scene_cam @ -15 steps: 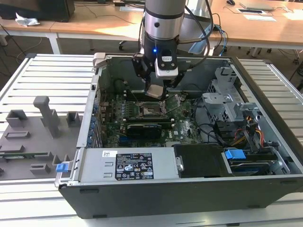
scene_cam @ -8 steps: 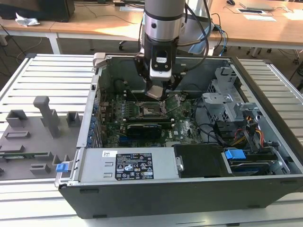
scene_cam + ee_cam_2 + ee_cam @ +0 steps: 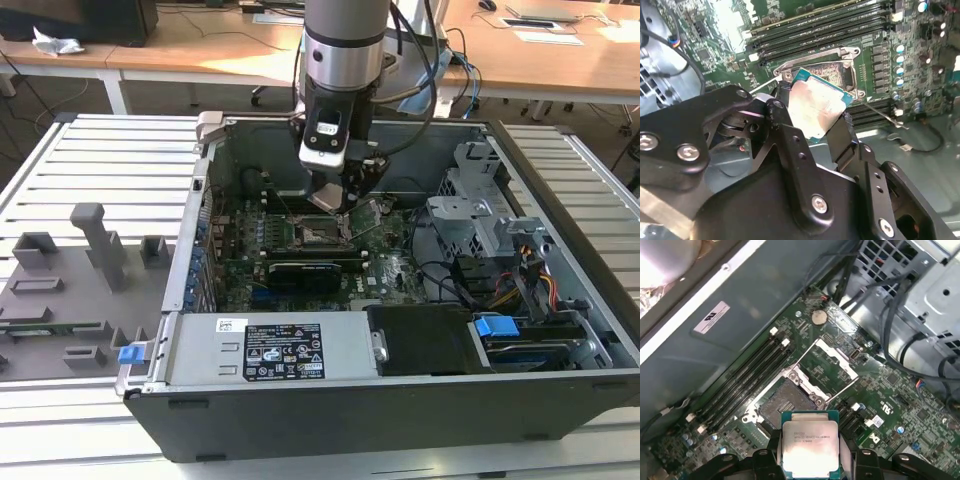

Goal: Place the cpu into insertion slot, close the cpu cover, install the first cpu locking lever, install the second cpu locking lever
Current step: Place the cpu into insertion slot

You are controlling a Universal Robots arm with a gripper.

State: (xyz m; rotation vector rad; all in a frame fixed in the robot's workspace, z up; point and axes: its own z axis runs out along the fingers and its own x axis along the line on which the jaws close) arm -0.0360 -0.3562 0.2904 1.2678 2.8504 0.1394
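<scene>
Arm's parked inside the open computer case [image 3: 300, 420], which sits on the slatted metal bench [image 3: 100, 150]. In the exterior view the gripper [image 3: 332, 203] hangs just above the insertion slot [image 3: 322, 233], apart from it. The fingers [image 3: 839, 131] are clamped on the cpu [image 3: 816, 106], one on each of two opposite edges, so they're only as wide as the chip. In both wrist views its silver-grey top face looks at the camera, with a thin green border round it.

The cpu is held above the insertion slot and just to one side, not touching it and a bit tilted in the second wrist view; it's not seated yet. The slot's dark centre [image 3: 785, 401] is in plain sight. The cpu cover [image 3: 837, 356] is swung up off the slot, hinged at the slot's far edge from the chip, and the green board [image 3: 900, 405] shows through its window. A thin silver lever rod [image 3: 879, 112] sticks out beside the slot, not latched down.

Long black memory slots [image 3: 747, 375] run along both flanks of the insertion slot, and a round coin battery [image 3: 819, 316] sits beyond the raised cover. The grey case wall is past the memory slots on one side.
</scene>
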